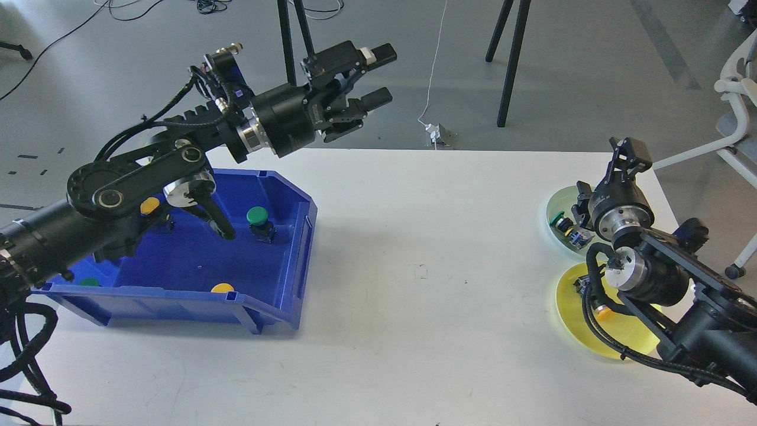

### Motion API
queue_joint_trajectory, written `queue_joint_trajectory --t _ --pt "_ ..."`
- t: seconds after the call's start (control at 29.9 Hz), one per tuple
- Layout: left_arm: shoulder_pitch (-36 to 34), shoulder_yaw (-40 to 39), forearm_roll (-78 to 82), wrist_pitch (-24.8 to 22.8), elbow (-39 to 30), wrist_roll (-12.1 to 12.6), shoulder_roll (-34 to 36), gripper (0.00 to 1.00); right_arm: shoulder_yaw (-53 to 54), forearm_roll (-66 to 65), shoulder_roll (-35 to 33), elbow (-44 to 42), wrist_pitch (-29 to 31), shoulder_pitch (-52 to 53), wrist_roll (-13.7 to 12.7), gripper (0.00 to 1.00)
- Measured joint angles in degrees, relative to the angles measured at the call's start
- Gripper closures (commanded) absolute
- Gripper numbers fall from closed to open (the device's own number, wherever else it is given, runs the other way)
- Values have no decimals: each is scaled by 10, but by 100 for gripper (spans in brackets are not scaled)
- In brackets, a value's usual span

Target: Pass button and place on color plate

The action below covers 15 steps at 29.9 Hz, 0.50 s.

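Observation:
A green-capped button (560,223) lies on the pale green plate (555,204) at the table's right edge, partly behind my right arm. A yellow-capped button (602,312) lies on the yellow plate (609,343), mostly hidden by the arm. My right gripper (630,155) is raised above and behind the green plate, open and empty. My left gripper (381,77) is open and empty, held high past the table's far edge, up and right of the blue bin (278,307). In the bin are a green button (258,217) and a yellow one (149,205).
More caps lie in the bin: a yellow one (222,288) and a green one (90,282) near the front wall. Black stand legs (508,65) stand on the floor behind the white table (426,331). A white chair (736,100) is at the right.

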Motion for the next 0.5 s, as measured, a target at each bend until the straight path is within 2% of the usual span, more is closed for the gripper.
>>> queue_joint_trajectory --t 0.17,0.23,0.37,0.5 --pt "40 -35 -91 -30 10 0 61 1 -13 0 -79 110 4 17 15 1" --pt "57 -46 -98 -32 23 0 73 1 -16 0 -106 138 34 20 17 1" --pt "84 -70 -100 -33 44 0 81 1 -17 17 -136 152 155 24 22 1" --pt "99 -85 -100 -33 57 0 81 1 -12 69 -159 142 326 20 37 1"
